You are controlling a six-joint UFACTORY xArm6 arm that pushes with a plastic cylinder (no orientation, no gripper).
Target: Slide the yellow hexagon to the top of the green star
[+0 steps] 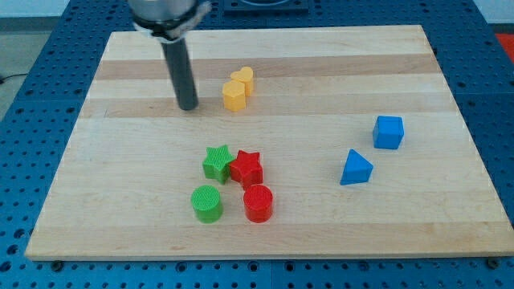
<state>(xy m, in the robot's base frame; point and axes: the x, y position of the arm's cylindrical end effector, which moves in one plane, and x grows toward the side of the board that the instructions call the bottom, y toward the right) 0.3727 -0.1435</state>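
- Yellow hexagon sits just to the view's right of my tip, close but w/ a clear gap, not touching.
- 2nd yellow block, a heart, touches the hexagon on its upper-right side, a bit farther from my tip.
- My tip is a plain dark rod end, no jaws to open or shut; it rests on the wooden board touching no block.
- Green star lies below my tip and slightly to the view's right, well apart from it; hexagon is above the star w/ bare board between them.
- Red star touches the green star on its right side.
- Green cylinder is below the green star, near it; red cylinder is below the red star, about touching it.
- Blue cube and blue triangular block are far to the view's right of my tip, near each other but apart.
- Board lies on a blue perforated table.
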